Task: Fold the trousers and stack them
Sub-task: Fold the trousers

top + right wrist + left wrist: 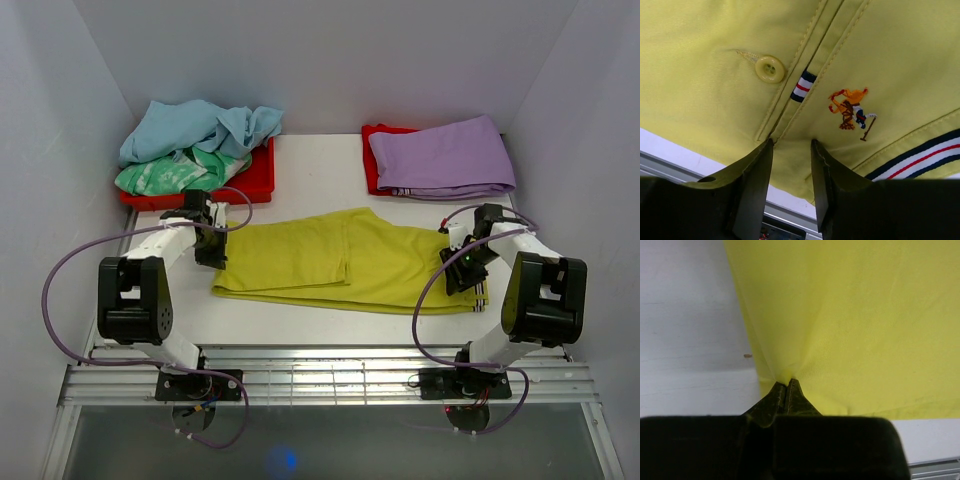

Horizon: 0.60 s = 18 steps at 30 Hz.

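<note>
Yellow trousers lie flat in the middle of the table, folded lengthwise, with the waist to the right. My left gripper is at the leg end on the left. In the left wrist view its jaws are shut and pinch the edge of the yellow cloth. My right gripper is at the waist end. In the right wrist view it is open, with the tips pressed against the cloth below the button and the embroidered logo.
Folded purple trousers lie on a red tray at the back right. A red tray at the back left holds crumpled blue and green garments. White walls enclose the table. A metal rail runs along the near edge.
</note>
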Available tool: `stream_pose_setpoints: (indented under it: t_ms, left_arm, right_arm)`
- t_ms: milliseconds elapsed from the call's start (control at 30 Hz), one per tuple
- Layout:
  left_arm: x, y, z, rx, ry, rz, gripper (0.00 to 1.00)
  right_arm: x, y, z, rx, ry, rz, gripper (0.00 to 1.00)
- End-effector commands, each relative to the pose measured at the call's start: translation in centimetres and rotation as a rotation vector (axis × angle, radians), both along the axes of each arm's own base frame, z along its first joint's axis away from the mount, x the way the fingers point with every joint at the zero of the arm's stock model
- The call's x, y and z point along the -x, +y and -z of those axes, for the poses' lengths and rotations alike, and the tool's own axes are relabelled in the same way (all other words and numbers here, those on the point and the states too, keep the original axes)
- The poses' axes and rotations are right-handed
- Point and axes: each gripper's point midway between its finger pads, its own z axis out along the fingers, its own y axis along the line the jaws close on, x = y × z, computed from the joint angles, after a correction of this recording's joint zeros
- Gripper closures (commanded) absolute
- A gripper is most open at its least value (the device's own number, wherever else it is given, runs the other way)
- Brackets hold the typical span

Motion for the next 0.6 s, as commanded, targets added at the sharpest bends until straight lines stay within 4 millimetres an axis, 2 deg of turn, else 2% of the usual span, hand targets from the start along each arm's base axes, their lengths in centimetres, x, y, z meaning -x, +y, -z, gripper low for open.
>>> stream_pose_setpoints:
  t_ms: [0, 100, 233, 367, 467, 500, 567]
  left_arm:
    - [-0.7, 2.6, -2.3, 0.002, -0.076, 0.040, 1.00]
    - [-0.4, 3.7, -2.1, 0.033, -0.064, 0.067, 1.00]
    - [-0.5, 4.2, -1.3, 0.077, -0.040, 0.091, 1.00]
    - [-0.7, 4.4, -0.7, 0.111, -0.021, 0.114, 0.93]
    - [-0.9, 4.3, -1.0, 0.118, -0.031, 0.126, 0.74]
    - [-1.0, 4.3, -1.2, 0.120, -0.037, 0.124, 0.63]
    - [-1.0, 4.3, -1.5, 0.121, -0.046, 0.112, 0.53]
  right_arm:
    - [0.0, -1.7, 0.8, 0.094, 0.025, 0.012, 0.57]
    - [0.1, -2.1, 1.1, 0.114, 0.037, 0.016, 0.58]
    - [0.4, -2.1, 1.5, 0.116, 0.060, 0.017, 0.59]
    - [0.4, -2.0, 1.3, 0.109, 0.059, 0.010, 0.58]
    - [0.1, -1.2, 0.3, 0.058, 0.040, -0.011, 0.53]
    - [0.0, -0.6, -0.2, 0.022, 0.030, -0.021, 0.51]
    - [-0.2, 0.1, -1.5, -0.015, 0.008, -0.030, 0.46]
